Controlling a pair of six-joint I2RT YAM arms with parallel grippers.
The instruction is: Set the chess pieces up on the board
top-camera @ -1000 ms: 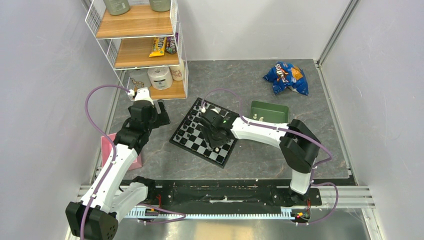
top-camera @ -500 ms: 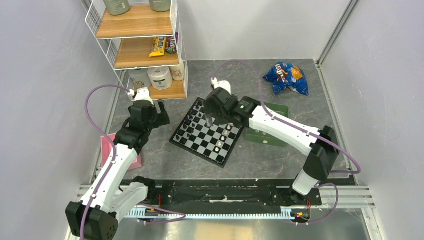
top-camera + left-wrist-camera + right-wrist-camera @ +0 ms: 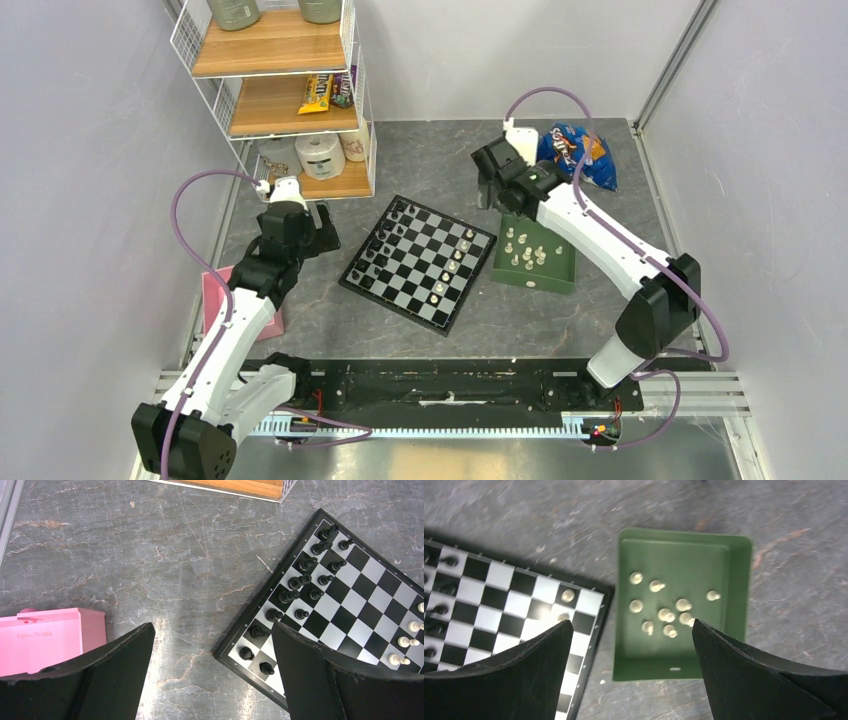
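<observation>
The board (image 3: 420, 285) lies tilted at the table's middle, with black figures along its left edge and several cream chess pieces (image 3: 452, 262) along its right edge. More cream chess pieces (image 3: 666, 615) stand and lie loose in the green tray (image 3: 684, 550) to the board's right. My right gripper (image 3: 632, 630) hangs open and empty high above the tray's left wall, by the board's corner (image 3: 589, 605). My left gripper (image 3: 212, 630) is open and empty over bare table, just left of the board (image 3: 365, 595) and its black figures (image 3: 300, 580).
A pink box (image 3: 50, 635) lies left of my left gripper. A wire shelf (image 3: 290, 90) with snacks and a paper roll stands at the back left. A blue chip bag (image 3: 572, 155) lies at the back right, behind the tray (image 3: 560, 278).
My right gripper has lifted off the board and swung to the back right, over the green tray, and its jaws have opened wide. The left arm has not moved.
</observation>
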